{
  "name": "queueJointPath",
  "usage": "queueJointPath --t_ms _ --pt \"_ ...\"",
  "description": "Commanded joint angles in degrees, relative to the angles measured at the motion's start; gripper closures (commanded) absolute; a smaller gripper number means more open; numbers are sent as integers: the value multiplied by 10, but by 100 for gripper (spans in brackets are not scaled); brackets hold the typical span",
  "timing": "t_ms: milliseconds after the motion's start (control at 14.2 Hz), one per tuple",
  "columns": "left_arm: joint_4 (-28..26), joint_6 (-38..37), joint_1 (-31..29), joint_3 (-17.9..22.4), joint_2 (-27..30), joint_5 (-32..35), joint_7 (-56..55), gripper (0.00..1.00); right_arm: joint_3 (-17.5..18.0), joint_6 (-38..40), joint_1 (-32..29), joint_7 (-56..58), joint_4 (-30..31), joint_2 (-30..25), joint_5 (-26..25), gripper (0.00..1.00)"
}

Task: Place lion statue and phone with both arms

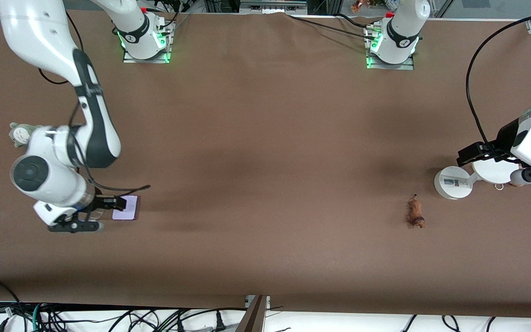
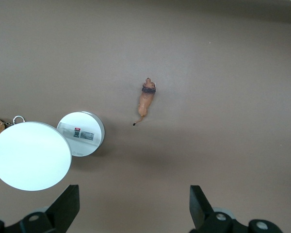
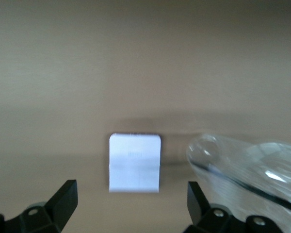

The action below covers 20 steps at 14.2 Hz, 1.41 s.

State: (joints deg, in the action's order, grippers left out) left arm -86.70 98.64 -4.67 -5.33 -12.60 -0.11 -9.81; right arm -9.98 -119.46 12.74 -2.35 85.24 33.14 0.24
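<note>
Pincers both gape: right over flat phone, left idle.

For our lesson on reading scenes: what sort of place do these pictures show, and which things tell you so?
Probably a robotics lab. Two arms are bolted to a brown-covered table, loose cables run along its edge, and small test props lie on it: a lion statue and a phone.

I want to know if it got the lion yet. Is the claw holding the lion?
No, the lion lies alone on the table, and the left claw hangs open above it with nothing between its fingers.
</note>
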Motion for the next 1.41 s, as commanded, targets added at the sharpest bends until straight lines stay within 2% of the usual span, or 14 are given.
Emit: queueJointPath --t_ms 0,211,492,703,843,1195,1335 --pt "17 -13 -3 0 -8 -10 15 0 7 102 -3 22 -2 -70 6 0" --pt "15 -13 -3 0 -8 -9 15 0 7 208 -2 31 -16 -131 6 0" --pt "14 -13 -3 0 -8 -10 15 0 10 303 -7 28 -8 -203 6 0" --pt "14 -13 -3 0 -13 -9 12 0 48 337 -24 34 11 -246 5 0" --pt "14 -13 -3 0 -13 -9 14 0 57 341 -33 33 14 -268 4 0" --pt "14 -13 -3 0 -14 -9 9 0 54 367 -36 38 0 -265 2 0" --pt "14 -12 -2 -1 -14 -8 9 0 55 372 -35 38 -27 -250 0 0"
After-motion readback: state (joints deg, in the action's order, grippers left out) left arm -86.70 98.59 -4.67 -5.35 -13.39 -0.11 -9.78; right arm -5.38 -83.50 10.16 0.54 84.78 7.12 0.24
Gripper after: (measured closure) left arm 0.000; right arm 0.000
